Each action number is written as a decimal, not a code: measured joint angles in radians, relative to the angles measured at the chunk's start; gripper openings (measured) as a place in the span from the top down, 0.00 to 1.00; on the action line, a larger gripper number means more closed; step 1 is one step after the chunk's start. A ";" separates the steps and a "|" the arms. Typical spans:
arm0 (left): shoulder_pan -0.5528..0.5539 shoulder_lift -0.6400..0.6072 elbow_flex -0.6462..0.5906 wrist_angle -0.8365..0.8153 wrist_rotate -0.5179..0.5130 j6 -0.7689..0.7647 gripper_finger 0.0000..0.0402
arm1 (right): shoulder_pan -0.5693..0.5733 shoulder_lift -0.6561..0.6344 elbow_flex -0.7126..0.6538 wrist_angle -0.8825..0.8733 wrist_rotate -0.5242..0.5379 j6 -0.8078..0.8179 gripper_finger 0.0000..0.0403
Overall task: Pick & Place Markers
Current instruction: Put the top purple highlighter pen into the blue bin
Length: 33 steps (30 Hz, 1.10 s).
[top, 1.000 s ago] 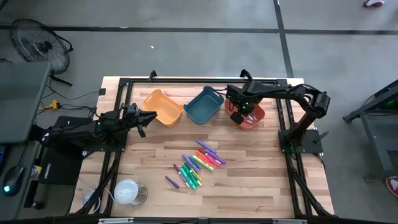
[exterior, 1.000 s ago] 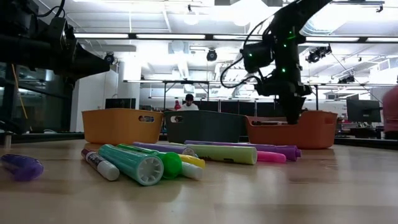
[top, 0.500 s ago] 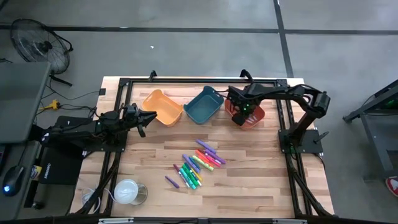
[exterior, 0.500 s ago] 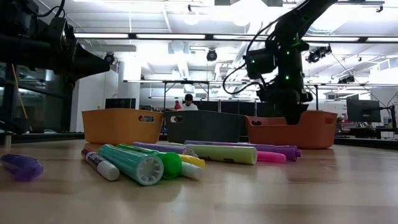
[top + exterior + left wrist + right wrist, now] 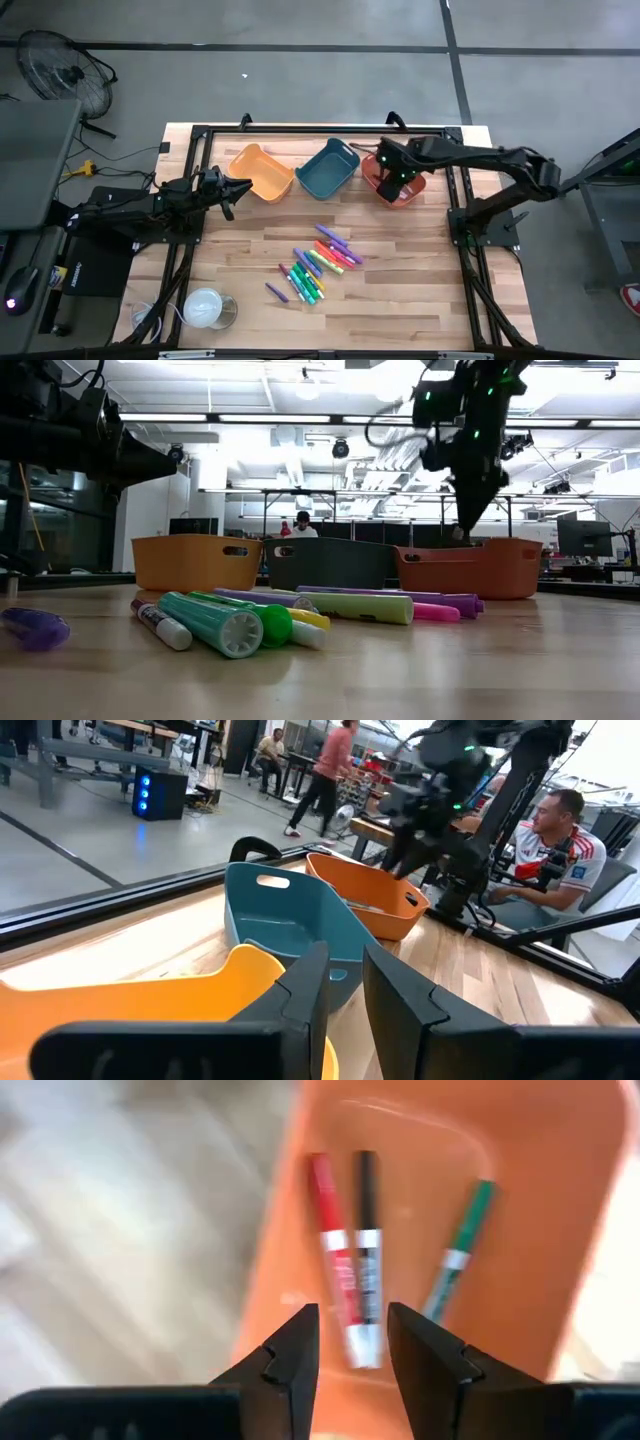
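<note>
On the wooden table (image 5: 400, 290), scattered markers (image 5: 318, 265); right tool (image 5: 352, 1342) open, empty; left tool (image 5: 342, 982) narrowly parted.

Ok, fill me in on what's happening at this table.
A two-armed robot is sorting markers into bins. The right gripper hangs open and empty over the red-orange bin, where a red, a black and a green marker lie. The left gripper waits beside the yellow-orange bin. A pile of markers sits mid-table.
</note>
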 joint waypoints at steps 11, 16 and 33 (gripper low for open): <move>0.000 0.000 0.000 0.000 0.000 0.000 0.85 | 0.232 -0.005 0.000 0.180 -0.108 0.194 0.73; 0.000 0.000 0.000 0.000 0.000 0.000 0.85 | 0.304 0.013 0.000 0.245 -0.119 0.263 0.73; 0.000 0.000 0.000 0.000 0.000 0.019 0.85 | 0.547 0.000 -0.001 0.096 -0.051 0.433 0.73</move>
